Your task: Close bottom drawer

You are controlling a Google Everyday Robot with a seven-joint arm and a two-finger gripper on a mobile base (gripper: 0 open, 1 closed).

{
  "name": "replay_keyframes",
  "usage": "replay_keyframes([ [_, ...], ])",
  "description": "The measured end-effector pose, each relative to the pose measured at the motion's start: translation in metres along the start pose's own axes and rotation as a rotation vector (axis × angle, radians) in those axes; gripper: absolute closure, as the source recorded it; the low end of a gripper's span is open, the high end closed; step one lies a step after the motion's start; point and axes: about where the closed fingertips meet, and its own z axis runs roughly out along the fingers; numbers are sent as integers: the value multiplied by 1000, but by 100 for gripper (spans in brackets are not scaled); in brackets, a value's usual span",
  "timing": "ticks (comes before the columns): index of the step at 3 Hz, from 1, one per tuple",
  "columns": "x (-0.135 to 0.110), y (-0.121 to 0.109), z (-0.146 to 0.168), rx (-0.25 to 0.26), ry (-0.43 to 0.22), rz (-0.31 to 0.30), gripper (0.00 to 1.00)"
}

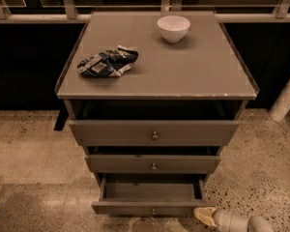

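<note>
where the cabinet top (79,85) starts on the left, a crumpled snack bag (108,63) lies flat on it. further along and low down, the bottom drawer (150,191) stands pulled well out beneath the two drawers above it, its small knob (153,211) on the front. a white bowl (173,28) sits upright near the top's back edge. my gripper (204,215) is down by the floor at the right end of that drawer's front, just beside it; whether it is apart or together i cannot tell.
</note>
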Motion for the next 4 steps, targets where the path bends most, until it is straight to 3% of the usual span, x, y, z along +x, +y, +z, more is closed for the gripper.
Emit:
replay_keyframes([
  [1,-2,-5,2,-1,1,-2,100],
  [2,-15,-26,18,43,4,-21,100],
  [3,-14,-25,18,43,4,-21,100],
  [4,-27,-47,33,112,11,-34,100],
])
